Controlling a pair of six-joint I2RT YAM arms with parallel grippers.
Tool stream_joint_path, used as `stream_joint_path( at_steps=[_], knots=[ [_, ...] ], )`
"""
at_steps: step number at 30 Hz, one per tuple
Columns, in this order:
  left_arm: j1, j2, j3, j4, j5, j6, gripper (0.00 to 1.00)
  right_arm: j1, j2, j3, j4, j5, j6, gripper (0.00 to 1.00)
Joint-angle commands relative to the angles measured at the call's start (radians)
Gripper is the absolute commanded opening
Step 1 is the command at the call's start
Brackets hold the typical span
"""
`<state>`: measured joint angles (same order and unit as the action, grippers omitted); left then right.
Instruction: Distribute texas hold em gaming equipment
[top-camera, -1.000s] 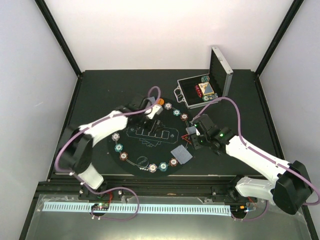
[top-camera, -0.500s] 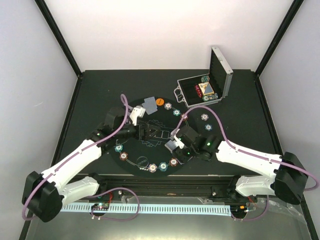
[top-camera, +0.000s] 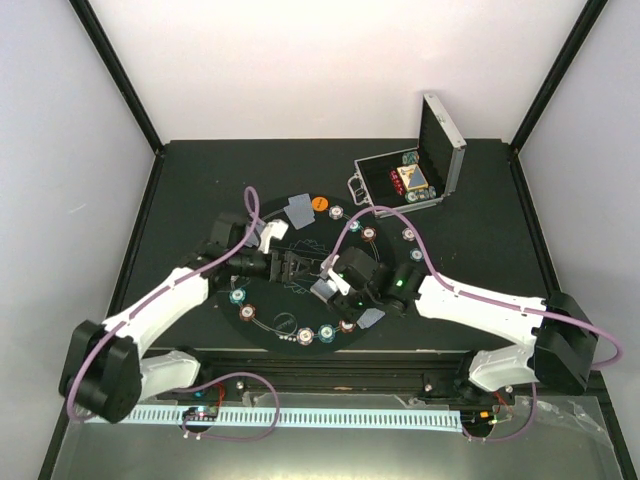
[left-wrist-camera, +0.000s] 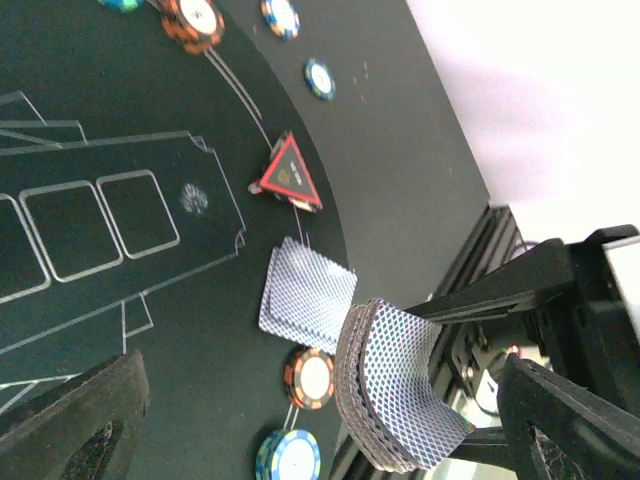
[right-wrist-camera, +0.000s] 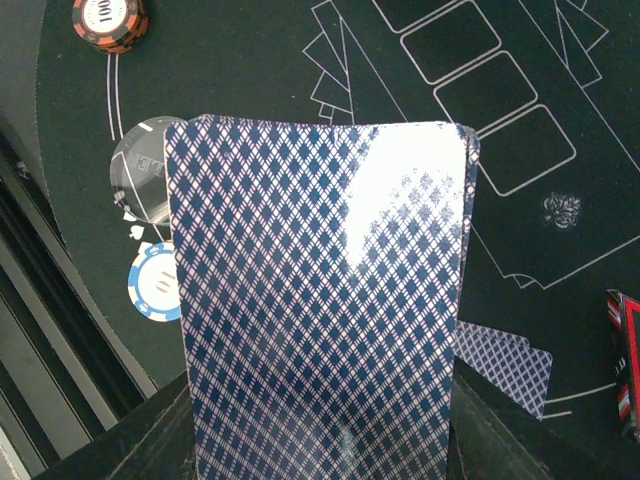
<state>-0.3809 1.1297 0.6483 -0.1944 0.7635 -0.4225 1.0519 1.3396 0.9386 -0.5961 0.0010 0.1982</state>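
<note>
The deck of cards (left-wrist-camera: 398, 400) sits clamped in the right claw (top-camera: 335, 284), whose jaws are partly closed on it, above the middle of the black mat (top-camera: 262, 296); the left claw (top-camera: 291, 268) gapes wide and empty just beside it; a clumsy pinch may drag off several cards or fan the stack; a second ago the left arm was at the far rim and the right arm at the right rim.

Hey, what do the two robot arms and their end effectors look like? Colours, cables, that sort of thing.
The left arm and right arm have white shells and bulky black joints. A purple cable loops along each. The left end effector and right end effector are black with blocky fingers. A green light glows on the right arm.
</note>
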Motion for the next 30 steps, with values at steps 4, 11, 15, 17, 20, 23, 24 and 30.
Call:
stream_joint_path(
  at_steps=[4,11,15,17,20,23,24,30],
  knots=[
    [-0.028,0.189,0.137,-0.232,0.155,0.237,0.92,0.020,0.033,0.046,0.027,0.013,-0.024,0.55],
    [-0.077,0.300,0.194,-0.287,0.186,0.292,0.84,0.020,0.037,0.048,0.028,0.009,-0.035,0.55],
    [-0.094,0.339,0.212,-0.296,0.183,0.296,0.77,0.020,0.035,0.045,0.030,-0.001,-0.038,0.55],
    [-0.096,0.349,0.212,-0.280,0.180,0.280,0.74,0.021,0.037,0.043,0.033,-0.005,-0.041,0.55],
    [-0.096,0.360,0.216,-0.269,0.177,0.269,0.69,0.021,0.036,0.041,0.036,-0.009,-0.043,0.55],
    [-0.096,0.375,0.214,-0.251,0.179,0.247,0.67,0.022,0.040,0.039,0.037,-0.012,-0.045,0.55],
    [-0.095,0.380,0.215,-0.247,0.181,0.239,0.67,0.021,0.042,0.039,0.037,-0.013,-0.046,0.55],
    [-0.096,0.405,0.226,-0.234,0.217,0.225,0.67,0.021,0.040,0.036,0.030,-0.006,-0.051,0.55]
  ],
)
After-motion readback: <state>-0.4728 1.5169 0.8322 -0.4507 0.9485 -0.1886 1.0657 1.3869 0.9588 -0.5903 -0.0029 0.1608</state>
